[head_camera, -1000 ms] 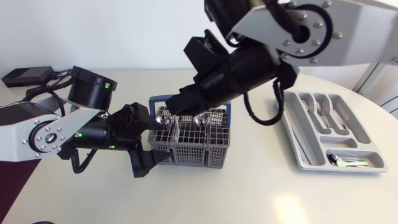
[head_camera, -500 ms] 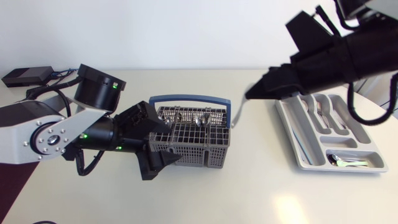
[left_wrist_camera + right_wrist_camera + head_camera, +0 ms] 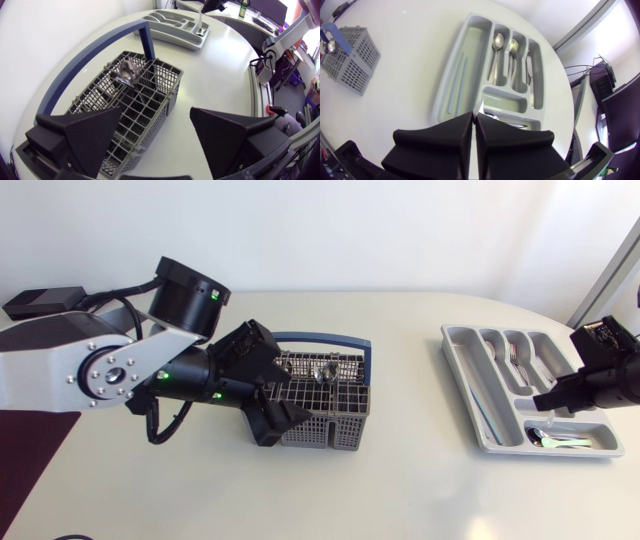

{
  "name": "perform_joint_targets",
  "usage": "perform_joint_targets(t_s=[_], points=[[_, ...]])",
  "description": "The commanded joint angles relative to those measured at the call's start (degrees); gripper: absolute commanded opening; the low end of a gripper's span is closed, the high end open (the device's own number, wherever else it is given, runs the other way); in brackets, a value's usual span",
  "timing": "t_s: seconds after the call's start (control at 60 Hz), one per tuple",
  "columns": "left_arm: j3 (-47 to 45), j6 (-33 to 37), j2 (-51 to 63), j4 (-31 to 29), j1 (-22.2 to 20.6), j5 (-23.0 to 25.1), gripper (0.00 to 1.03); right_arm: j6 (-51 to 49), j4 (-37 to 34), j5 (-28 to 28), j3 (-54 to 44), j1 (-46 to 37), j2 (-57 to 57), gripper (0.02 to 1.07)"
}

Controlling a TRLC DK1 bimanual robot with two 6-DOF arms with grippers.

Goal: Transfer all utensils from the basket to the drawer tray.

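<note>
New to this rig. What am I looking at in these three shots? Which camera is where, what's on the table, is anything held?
A robot's left arm and right arm work at a table. One camera looks down from above; the other two ride on the arms' wrists. On the table are a grey cutlery basket holding spoons and a partly filled drawer tray. The left gripper is open at the basket's edge. The right gripper is shut on a utensil above the tray.

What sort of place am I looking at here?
Probably a robotics lab staging a kitchen chore: two robot arms at a white table, a grey mesh cutlery basket with blue handle, and a grey compartmented plastic drawer tray.
</note>
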Motion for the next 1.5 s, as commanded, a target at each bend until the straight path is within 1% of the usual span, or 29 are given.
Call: perform_joint_targets(t_s=[0.0,0.133,0.333,0.4,0.417,0.467,0.567,0.6,0.617,0.633,0.683,0.717,0.767,0.8,0.917,0.967,1.033,1.1,1.183,1.2,1.267,1.333,1.483], points=[[2.1,-2.4,1.7,-0.5,-0.7,-0.5,0.96,-5.8,3.6,1.7,-3.3,-3.1,1.8,0.08],[3.2,-4.3,2.4,-0.8,-1.1,-1.2,0.96,-8.7,9.0,3.9,-5.4,-6.6,5.2,0.08],[5.5,-6.3,3.1,-2.4,-1.0,-1.7,0.96,-13.0,19.8,8.8,-8.8,-10.1,10.7,0.08],[5.9,-6.9,3.4,-2.7,-1.0,-1.8,0.95,-14.3,22.6,9.8,-9.8,-10.9,12.7,0.1],[6.4,-7.4,3.7,-3.0,-0.9,-1.8,0.94,-14.6,23.3,9.9,-10.1,-11.1,13.0,0.13],[7.0,-7.9,4.2,-3.7,-1.0,-1.8,0.93,-15.4,25.6,10.2,-11.1,-11.7,14.6,0.27],[7.8,-9.0,4.9,-4.0,-0.9,-1.8,0.93,-15.9,28.4,10.9,-12.2,-11.7,16.5,0.43],[8.0,-9.4,5.1,-4.0,-1.0,-1.8,0.93,-16.0,29.1,10.9,-12.4,-11.7,17.0,0.56],[8.1,-9.5,5.2,-4.0,-1.0,-1.9,0.93,-16.0,29.1,10.9,-12.4,-11.7,17.1,0.61],[8.3,-10.0,5.5,-4.1,-1.0,-2.2,0.93,-16.0,29.0,10.9,-12.4,-11.7,17.3,0.74],[8.8,-11.1,5.8,-4.1,-1.5,-3.0,0.93,-16.0,29.0,11.0,-12.6,-11.8,17.2,0.92],[8.9,-11.8,5.9,-4.1,-1.8,-3.4,0.93,-16.0,29.0,11.0,-12.6,-11.8,17.0,0.98],[9.2,-12.4,6.2,-4.1,-2.1,-4.1,0.93,-16.1,28.9,11.0,-12.8,-11.8,16.5,1.01],[9.6,-13.0,6.8,-4.1,-2.1,-5.0,0.93,-16.0,28.9,10.9,-12.9,-11.8,16.0,1.02],[11.3,-15.8,8.7,-4.1,-1.6,-5.7,0.92,-15.6,27.6,10.5,-12.8,-12.1,13.4,1.02],[11.9,-16.9,9.8,-4.1,-1.2,-6.1,0.9,-14.8,26.6,10.2,-12.6,-12.1,12.1,1.02],[13.2,-18.6,11.6,-4.2,-0.7,-6.6,0.9,-14.2,25.4,9.8,-12.3,-12.1,10.7,1.02],[14.6,-20.1,13.5,-4.4,-0.3,-7.9,0.86,-13.0,23.9,9.2,-11.9,-11.8,9.2,1.02],[16.0,-21.5,14.9,-4.9,0.0,-8.3,0.85,-12.0,22.5,8.7,-11.7,-11.7,8.2,1.02],[16.8,-22.0,15.6,-5.1,0.1,-9.3,0.85,-11.9,22.4,8.5,-11.7,-11.7,8.1,1.02],[17.7,-23.2,16.4,-5.2,0.2,-10.5,0.85,-11.2,22.0,8.4,-11.8,-11.3,7.6,1.02],[18.3,-23.7,17.2,-5.2,0.0,-11.2,0.81,-10.7,21.8,8.4,-12.2,-10.7,7.2,1.02],[17.7,-24.3,17.8,-5.2,0.1,-13.1,0.81,-10.1,21.9,8.4,-12.9,-9.9,6.9,1.02]])
